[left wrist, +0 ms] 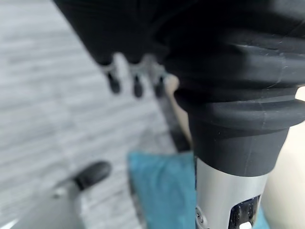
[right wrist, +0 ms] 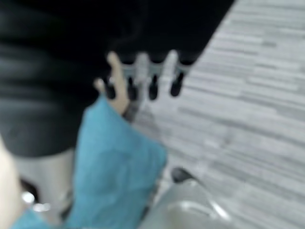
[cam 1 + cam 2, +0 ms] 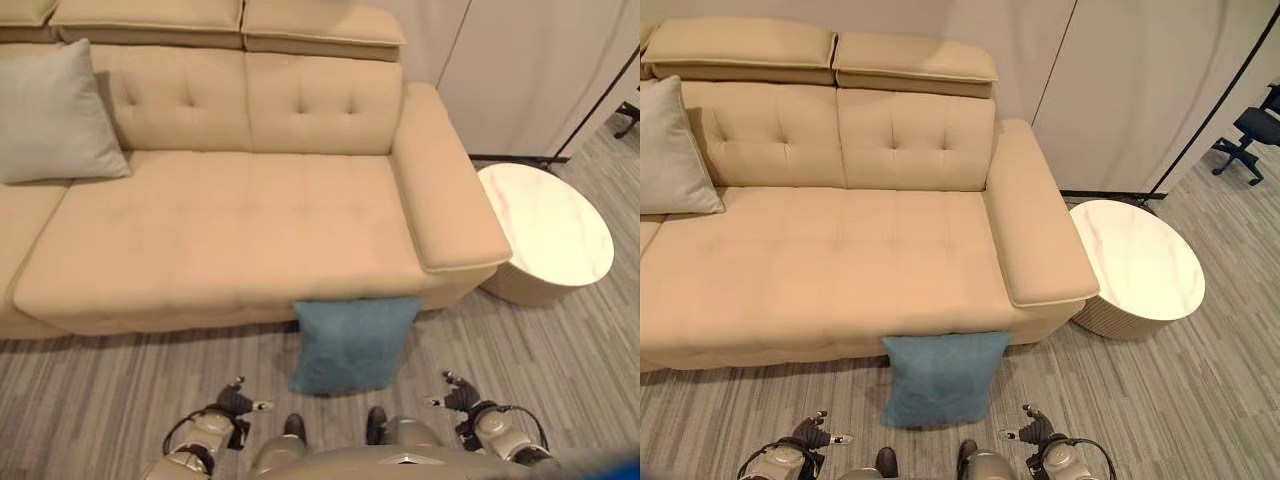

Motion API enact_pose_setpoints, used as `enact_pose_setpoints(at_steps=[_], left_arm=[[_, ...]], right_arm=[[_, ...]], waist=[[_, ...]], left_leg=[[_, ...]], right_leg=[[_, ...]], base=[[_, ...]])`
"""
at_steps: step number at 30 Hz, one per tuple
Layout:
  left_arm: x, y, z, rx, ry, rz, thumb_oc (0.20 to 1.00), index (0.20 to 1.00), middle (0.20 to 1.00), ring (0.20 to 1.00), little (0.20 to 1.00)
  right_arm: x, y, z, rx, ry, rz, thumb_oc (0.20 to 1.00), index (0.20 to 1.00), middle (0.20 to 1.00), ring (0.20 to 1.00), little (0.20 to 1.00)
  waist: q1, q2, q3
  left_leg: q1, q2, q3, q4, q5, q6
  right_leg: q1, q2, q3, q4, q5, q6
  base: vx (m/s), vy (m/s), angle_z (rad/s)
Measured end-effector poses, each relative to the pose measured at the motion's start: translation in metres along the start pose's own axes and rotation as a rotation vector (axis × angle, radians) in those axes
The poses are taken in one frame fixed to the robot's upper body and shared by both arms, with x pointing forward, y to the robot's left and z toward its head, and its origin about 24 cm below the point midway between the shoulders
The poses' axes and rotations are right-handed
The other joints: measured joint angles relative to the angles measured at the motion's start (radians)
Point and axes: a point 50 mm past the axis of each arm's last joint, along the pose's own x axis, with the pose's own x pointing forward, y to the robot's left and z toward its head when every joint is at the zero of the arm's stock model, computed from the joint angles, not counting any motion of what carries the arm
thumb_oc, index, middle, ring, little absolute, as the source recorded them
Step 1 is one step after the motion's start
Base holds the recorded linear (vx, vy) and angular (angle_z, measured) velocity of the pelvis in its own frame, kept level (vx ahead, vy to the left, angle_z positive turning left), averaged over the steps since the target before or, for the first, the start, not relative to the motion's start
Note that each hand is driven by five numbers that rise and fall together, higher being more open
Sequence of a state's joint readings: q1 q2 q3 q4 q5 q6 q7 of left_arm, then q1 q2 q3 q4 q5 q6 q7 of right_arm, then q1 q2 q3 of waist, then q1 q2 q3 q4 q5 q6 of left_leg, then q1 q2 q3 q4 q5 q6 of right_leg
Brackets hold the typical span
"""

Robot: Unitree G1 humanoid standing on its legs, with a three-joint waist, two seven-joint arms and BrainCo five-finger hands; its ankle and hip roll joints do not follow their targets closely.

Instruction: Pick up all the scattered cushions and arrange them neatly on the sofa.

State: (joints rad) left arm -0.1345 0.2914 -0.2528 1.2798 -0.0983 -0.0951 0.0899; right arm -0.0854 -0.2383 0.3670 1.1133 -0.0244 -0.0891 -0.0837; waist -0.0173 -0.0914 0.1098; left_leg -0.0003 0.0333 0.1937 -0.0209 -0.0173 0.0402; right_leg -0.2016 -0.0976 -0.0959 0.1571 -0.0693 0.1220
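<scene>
So far one pale grey-green square fabric cushion (image 3: 52, 115) leans against the backrest of the beige tufted upholstered sofa (image 3: 230, 235) at the upper left of the frame, which I judge settled. A teal square fabric cushion (image 3: 350, 345) remains on the grey plank floor (image 3: 100, 400), low and centre, propped against the sofa's front edge; its top edge touches the seat front, face tilted up. My left hand (image 3: 238, 402) and right hand (image 3: 458, 395) hang either side of it, fingers loose and apart, holding nothing.
</scene>
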Motion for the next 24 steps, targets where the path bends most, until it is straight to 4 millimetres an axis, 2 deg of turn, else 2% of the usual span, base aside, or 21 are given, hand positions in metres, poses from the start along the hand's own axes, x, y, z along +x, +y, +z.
enact_pose_setpoints(at_steps=[1, 2, 5, 6, 9, 12, 15, 18, 21, 23, 24], left_arm=[[0.0, -0.001, 0.001, 0.0, -0.003, -0.003, 1.0, 1.0, 1.0, 1.0, 1.0], [0.0, -0.007, 0.002, -0.006, -0.011, -0.016, 1.0, 1.0, 1.0, 1.0, 1.0], [-0.001, -0.013, 0.002, -0.017, -0.023, -0.029, 1.0, 1.0, 1.0, 1.0, 1.0], [-0.001, -0.015, 0.003, -0.019, -0.029, -0.035, 1.0, 1.0, 1.0, 1.0, 1.0], [-0.001, -0.016, 0.005, -0.019, -0.037, -0.037, 1.0, 1.0, 1.0, 1.0, 1.0], [-0.001, -0.016, 0.008, -0.02, -0.046, -0.036, 1.0, 1.0, 1.0, 1.0, 1.0], [0.0, -0.017, 0.021, -0.026, -0.103, -0.04, 1.0, 1.0, 1.0, 1.0, 1.0], [0.0, -0.018, 0.031, -0.063, -0.14, -0.041, 1.0, 1.0, 1.0, 1.0, 1.0], [0.0, -0.018, 0.032, -0.067, -0.145, -0.034, 1.0, 1.0, 1.0, 1.0, 1.0], [0.0, -0.016, 0.031, -0.07, -0.14, -0.02, 1.0, 1.0, 1.0, 1.0, 1.0], [0.0, -0.014, 0.035, -0.086, -0.147, -0.013, 1.0, 1.0, 1.0, 1.0, 1.0]], right_arm=[[-0.001, 0.001, -0.002, -0.001, 0.005, 0.002, 1.0, 1.0, 1.0, 1.0, 1.0], [-0.002, 0.001, -0.01, 0.0, 0.034, 0.003, 1.0, 1.0, 1.0, 1.0, 1.0], [0.0, -0.008, -0.005, -0.012, 0.021, -0.017, 1.0, 1.0, 1.0, 1.0, 1.0], [-0.001, -0.012, -0.007, -0.016, 0.021, -0.028, 1.0, 1.0, 1.0, 1.0, 1.0], [-0.002, -0.021, -0.011, -0.027, 0.029, -0.047, 1.0, 1.0, 1.0, 1.0, 1.0], [0.001, -0.026, 0.0, -0.032, -0.002, -0.064, 1.0, 1.0, 1.0, 1.0, 1.0], [0.001, -0.025, 0.004, -0.031, -0.026, -0.063, 1.0, 1.0, 1.0, 1.0, 1.0], [0.001, -0.025, 0.007, -0.031, -0.035, -0.066, 1.0, 1.0, 1.0, 1.0, 1.0], [0.001, -0.024, 0.007, -0.033, -0.035, -0.065, 1.0, 1.0, 1.0, 1.0, 1.0], [0.003, -0.026, 0.015, -0.051, -0.057, -0.07, 1.0, 1.0, 1.0, 1.0, 1.0], [0.005, -0.028, 0.025, -0.055, -0.079, -0.075, 1.0, 1.0, 1.0, 1.0, 1.0]], waist=[[-0.004, -0.004, -0.002], [0.001, -0.004, 0.0], [0.012, 0.034, 0.003], [0.008, 0.048, 0.002], [0.011, 0.056, 0.001], [0.01, 0.055, 0.002], [0.009, 0.053, 0.002], [0.01, 0.046, 0.008], [0.002, 0.029, 0.014], [0.01, 0.013, 0.025], [0.006, -0.002, 0.044]], left_leg=[[0.002, -0.006, -0.012, 0.002, 0.0, -0.001], [0.025, -0.009, -0.043, 0.005, -0.002, -0.006], [0.026, 0.015, -0.054, 0.008, -0.007, -0.016], [0.024, 0.025, -0.074, 0.011, -0.012, -0.033], [0.018, 0.04, -0.098, 0.007, -0.008, -0.056], [0.012, 0.052, -0.099, 0.004, -0.008, -0.073], [-0.002, 0.051, -0.1, 0.005, -0.003, -0.082], [-0.016, 0.045, -0.093, 0.006, -0.001, -0.082], [-0.015, 0.035, -0.084, 0.005, 0.001, -0.078], [-0.015, 0.026, -0.045, -0.002, 0.003, -0.073], [-0.018, 0.016, -0.024, 0.005, 0.002, -0.06]], right_leg=[[0.007, -0.005, 0.003, -0.05, 0.058, 0.003], [0.054, -0.004, -0.004, -0.082, 0.122, -0.04], [0.096, 0.017, -0.016, -0.138, 0.135, -0.054], [0.109, 0.026, -0.036, -0.162, 0.141, -0.061], [0.13, 0.045, -0.065, -0.197, 0.148, -0.071], [0.129, 0.057, -0.068, -0.214, 0.152, -0.077], [0.113, 0.058, -0.069, -0.21, 0.154, -0.077], [0.093, 0.056, -0.056, -0.21, 0.167, -0.075], [0.081, 0.055, -0.038, -0.206, 0.187, -0.074], [0.055, 0.05, -0.011, -0.199, 0.205, -0.061], [0.024, 0.04, 0.0, -0.159, 0.221, -0.038]], base=[[0.14, -0.065, 0.58], [0.08, -0.073, 0.44], [0.05, -0.066, 0.18], [0.05, -0.091, 0.31], [0.02, -0.059, 0.26], [-0.03, -0.035, 0.01], [-0.05, 0.01, -0.01], [-0.05, 0.045, -0.14], [-0.07, 0.07, -0.16], [-0.09, 0.068, -0.57], [-0.07, 0.048, -0.61]])
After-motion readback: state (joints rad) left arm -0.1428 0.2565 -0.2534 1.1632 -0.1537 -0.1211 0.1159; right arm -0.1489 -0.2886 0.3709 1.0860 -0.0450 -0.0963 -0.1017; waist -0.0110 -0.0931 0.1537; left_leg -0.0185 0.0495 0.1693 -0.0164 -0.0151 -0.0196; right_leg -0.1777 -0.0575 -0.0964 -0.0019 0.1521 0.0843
